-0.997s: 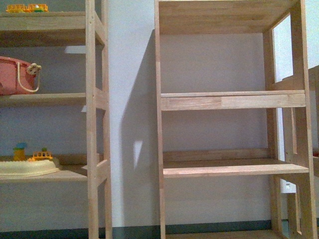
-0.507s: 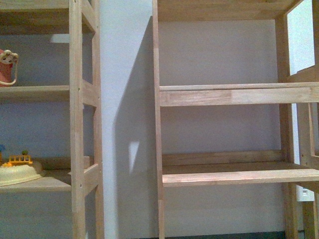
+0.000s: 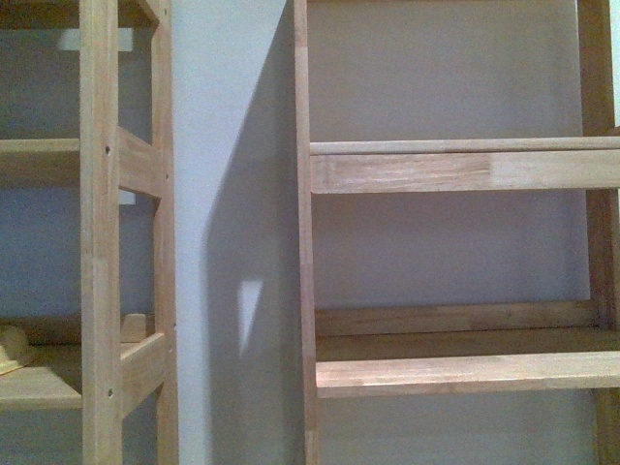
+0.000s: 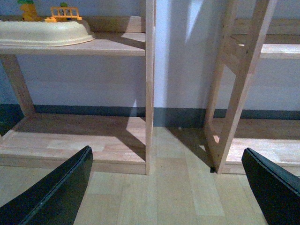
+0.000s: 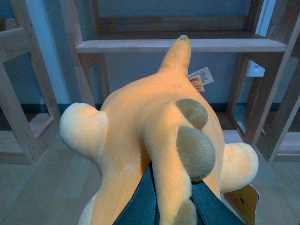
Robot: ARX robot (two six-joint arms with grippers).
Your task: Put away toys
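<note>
Beyond the plush [image 5: 140, 122] stands wooden shelving [image 5: 140, 45], seemingly near.

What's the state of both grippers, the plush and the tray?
left gripper: open, holding nothing.
right gripper: shut on the plush toy.
plush toy: gripped, not yet on a shelf.
cream tray: resting on a shelf, yellow pieces on it.

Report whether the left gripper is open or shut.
Open. The left gripper has its fingers wide apart, with only bare floor between them.
</note>
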